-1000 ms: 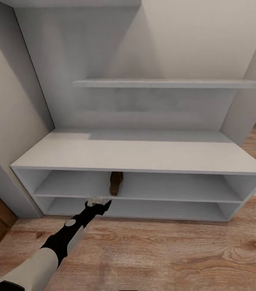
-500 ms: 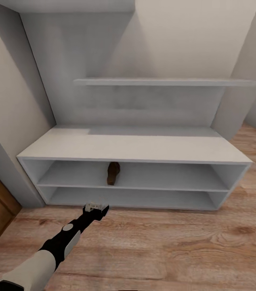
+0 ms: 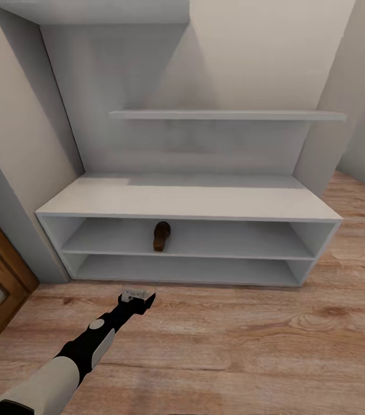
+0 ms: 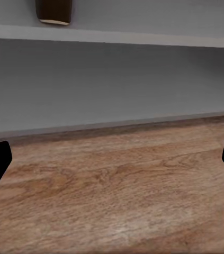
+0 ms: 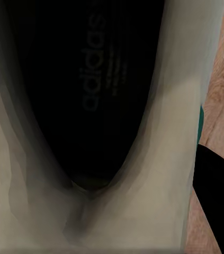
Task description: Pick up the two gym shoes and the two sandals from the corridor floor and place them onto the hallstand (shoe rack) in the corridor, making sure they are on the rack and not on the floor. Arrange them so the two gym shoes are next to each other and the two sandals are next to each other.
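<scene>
One sandal shelved, a gym shoe next.
Left gripper [image 3: 138, 297] spread empty; right gripper grasps a gym shoe [image 5: 117, 174], bound for the shoe rack [image 3: 188, 199].

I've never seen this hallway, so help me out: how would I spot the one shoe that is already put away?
Find the long low white hallstand against the wall, with two open shelves under its bench top. On the upper of those shelves, a little left of the middle, lies a single small dark-brown sandal, pointing into the unit. It is the only dark thing on the white rack, so it stands out at once.
</scene>
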{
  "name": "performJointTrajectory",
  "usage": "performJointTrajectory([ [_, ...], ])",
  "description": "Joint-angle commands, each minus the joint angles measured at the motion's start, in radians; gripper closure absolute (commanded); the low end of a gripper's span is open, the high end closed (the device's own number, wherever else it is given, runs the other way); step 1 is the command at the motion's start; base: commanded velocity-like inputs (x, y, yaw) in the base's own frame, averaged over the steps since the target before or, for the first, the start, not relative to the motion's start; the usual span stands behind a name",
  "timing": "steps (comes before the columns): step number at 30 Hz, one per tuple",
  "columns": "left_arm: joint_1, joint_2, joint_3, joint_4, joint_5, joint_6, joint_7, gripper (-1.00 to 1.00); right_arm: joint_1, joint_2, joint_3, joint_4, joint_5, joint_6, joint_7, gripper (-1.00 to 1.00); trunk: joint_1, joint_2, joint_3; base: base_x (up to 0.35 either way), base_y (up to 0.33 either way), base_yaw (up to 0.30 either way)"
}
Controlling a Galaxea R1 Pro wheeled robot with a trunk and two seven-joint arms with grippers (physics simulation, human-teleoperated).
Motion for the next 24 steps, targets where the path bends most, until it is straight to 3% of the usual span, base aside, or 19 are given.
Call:
performJointTrajectory([
  [1, -0.001, 0.001, -0.007, 0.001, 0.01, -0.003, -0.001, -1.0, -0.001, 0.0, 0.0, -0.001, 0.002, 0.005, 0.001, 1.0, 0.0, 0.0, -0.001, -0.023, 0.0, 0.0],
  [6, -0.001, 0.001, -0.007, 0.0, 0.01, -0.003, -0.002, -1.0, -0.001, 0.0, 0.0, -0.001, 0.002, 0.006, 0.001, 1.0, 0.0, 0.0, -0.001, -0.07, 0.0, 0.0],
  [13, -0.001, 0.0, -0.007, 0.0, 0.01, -0.003, -0.003, -1.0, -0.001, 0.0, 0.0, -0.001, 0.002, 0.006, 0.001, 1.0, 0.0, 0.0, -0.001, -0.296, -0.015, 0.0],
  [24, -0.001, 0.0, -0.007, -0.001, 0.01, -0.002, -0.001, -1.0, 0.0, 0.0, 0.0, -0.001, 0.002, 0.007, 0.001, 1.0, 0.0, 0.0, -0.001, -0.254, -0.152, 0.0],
])
